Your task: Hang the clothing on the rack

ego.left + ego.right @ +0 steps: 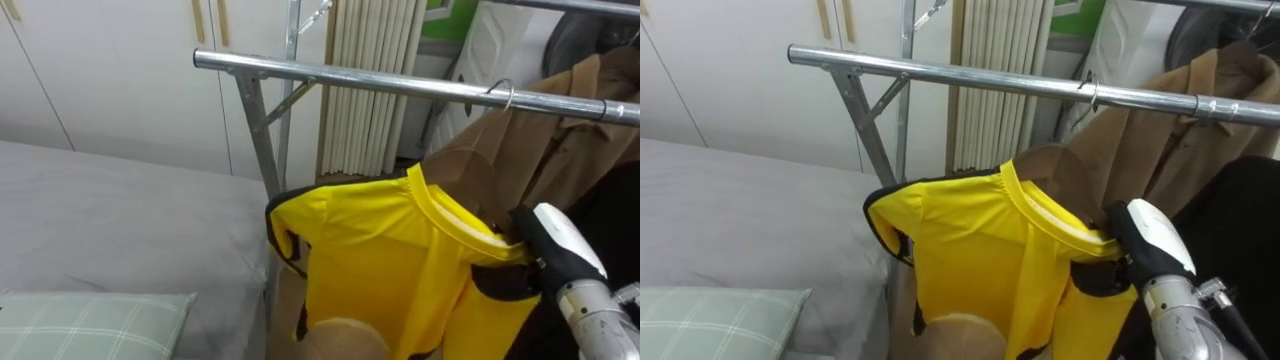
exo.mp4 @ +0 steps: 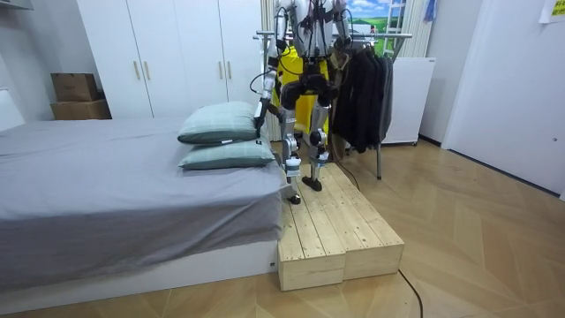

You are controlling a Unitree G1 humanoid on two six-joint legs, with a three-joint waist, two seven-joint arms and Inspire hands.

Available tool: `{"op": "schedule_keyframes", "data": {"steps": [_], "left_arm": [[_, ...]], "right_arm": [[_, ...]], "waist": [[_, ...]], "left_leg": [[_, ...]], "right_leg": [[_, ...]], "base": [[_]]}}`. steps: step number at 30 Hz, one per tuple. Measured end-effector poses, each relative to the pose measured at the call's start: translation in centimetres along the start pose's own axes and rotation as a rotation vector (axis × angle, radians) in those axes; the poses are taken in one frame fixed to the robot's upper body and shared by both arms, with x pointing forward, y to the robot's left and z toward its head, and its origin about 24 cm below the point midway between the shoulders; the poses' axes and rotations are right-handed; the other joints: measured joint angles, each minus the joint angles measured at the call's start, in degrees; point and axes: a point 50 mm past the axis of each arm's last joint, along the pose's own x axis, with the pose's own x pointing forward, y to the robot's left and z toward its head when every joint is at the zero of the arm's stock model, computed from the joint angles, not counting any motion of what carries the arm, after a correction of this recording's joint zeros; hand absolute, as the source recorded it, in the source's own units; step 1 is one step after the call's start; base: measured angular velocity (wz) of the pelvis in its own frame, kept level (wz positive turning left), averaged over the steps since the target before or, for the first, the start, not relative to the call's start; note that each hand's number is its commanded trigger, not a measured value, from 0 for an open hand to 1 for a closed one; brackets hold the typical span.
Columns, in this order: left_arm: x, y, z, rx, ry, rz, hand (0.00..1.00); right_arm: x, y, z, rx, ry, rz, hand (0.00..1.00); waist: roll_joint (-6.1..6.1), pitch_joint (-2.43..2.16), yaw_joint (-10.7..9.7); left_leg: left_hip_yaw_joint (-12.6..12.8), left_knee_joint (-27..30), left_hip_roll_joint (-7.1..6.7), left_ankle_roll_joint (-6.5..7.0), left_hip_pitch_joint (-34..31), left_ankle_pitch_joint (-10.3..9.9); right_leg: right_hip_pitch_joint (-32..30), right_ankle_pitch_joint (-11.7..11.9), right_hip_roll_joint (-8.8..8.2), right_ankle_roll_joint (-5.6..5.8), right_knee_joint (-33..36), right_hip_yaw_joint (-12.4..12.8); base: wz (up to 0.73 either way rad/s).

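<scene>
A yellow shirt (image 1: 380, 250) with black trim hangs just below the metal rail (image 1: 350, 76) of a clothes rack, its collar up toward the right. A thin hanger hook (image 1: 507, 92) sits over the rail above it. I cannot tell whether that hook belongs to the shirt or to the brown coat (image 1: 560, 140) behind. My right hand (image 1: 558, 245) is at the shirt's right shoulder, against the collar. My left hand (image 2: 259, 117) hangs low beside the bed in the room view.
I stand on a wooden platform (image 2: 340, 234) between the grey bed (image 1: 110, 215) and the rack. A checked pillow (image 1: 90, 320) lies at my lower left. Dark clothes (image 2: 362, 97) fill the rail's right part. White wardrobe doors (image 1: 120, 70) stand behind.
</scene>
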Motion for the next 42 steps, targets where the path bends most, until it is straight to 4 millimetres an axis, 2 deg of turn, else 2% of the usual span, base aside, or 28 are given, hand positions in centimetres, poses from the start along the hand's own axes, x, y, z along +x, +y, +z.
{"op": "schedule_keyframes", "data": {"steps": [9, 14, 22, 26, 34, 38, 40, 42], "left_arm": [[0.0, 0.4, 0.5, 0.014, -0.03, 0.017, 0.0], [-0.1, 0.5, 0.8, 0.012, -0.043, 0.02, 0.0], [-0.1, 0.5, 0.6, 0.011, -0.044, 0.021, 0.0], [-0.1, 0.6, 0.9, 0.009, -0.065, 0.026, 0.0], [-0.1, 0.7, 1.1, 0.008, -0.074, 0.029, 0.0], [-0.1, 0.7, 1.1, 0.008, -0.075, 0.028, 0.0], [-0.2, 0.6, 1.1, 0.009, -0.075, 0.027, 0.0], [-0.2, 0.6, 1.2, 0.008, -0.077, 0.028, 0.0]], "right_arm": [[0.5, -0.3, 0.5, -0.005, -0.013, -0.007, 1.0], [0.5, -0.4, 0.6, -0.01, -0.014, -0.008, 1.0], [0.5, -0.2, 0.5, -0.015, -0.013, 0.004, 1.0], [0.6, 0.0, 0.2, -0.035, -0.004, 0.026, 1.0], [0.6, 0.1, 0.1, -0.027, 0.0, 0.058, 1.0], [0.7, 0.7, -0.7, -0.017, 0.037, 0.092, 1.0], [1.1, 0.9, -0.9, -0.005, 0.05, 0.111, 1.0], [1.6, 0.8, -0.8, 0.019, 0.054, 0.115, 1.0]], "waist": [[-0.4, -0.05, 1.86], [-0.54, -0.04, 3.05], [-0.66, 0.0, 3.48], [-0.93, 0.07, 4.5], [-1.07, 0.06, 4.41], [-1.17, 0.11, 4.46], [-1.24, 0.15, 4.44], [-1.52, 0.28, 4.37]], "left_leg": [[-0.98, 0.02, 0.0, -0.01, -0.06, 0.0], [-1.03, -0.01, 0.13, -0.04, -0.07, -0.02], [-1.0, -0.14, 0.24, -0.09, 0.34, -0.04], [-1.1, -0.13, 0.2, -0.09, 0.41, -0.06], [-2.07, 0.28, 0.03, -0.01, 0.02, -0.14], [-2.34, 0.4, -0.22, 0.04, 0.08, -0.11], [-4.06, 0.36, -0.7, 0.16, 0.01, -0.18], [-4.21, 0.43, -0.88, 0.27, -0.13, -0.15]], "right_leg": [[0.22, -0.13, -0.13, -0.25, 0.0, -1.23], [0.22, -0.43, -0.05, -0.54, 0.11, -0.95], [0.5, -0.56, -0.04, -0.79, 0.06, -1.23], [0.65, -0.77, -0.02, -0.7, 0.04, -1.09], [0.78, -0.94, -0.41, -0.7, 0.01, -1.49], [0.8, -0.96, -0.57, -0.66, 0.04, -1.45], [0.64, -1.02, -0.66, -0.52, 0.12, -1.32], [0.57, -1.03, -0.79, -0.26, 0.14, -1.37]], "base": [[0.03], [0.0], [0.0], [0.02], [0.04], [-0.01], [-0.05], [0.0]]}}
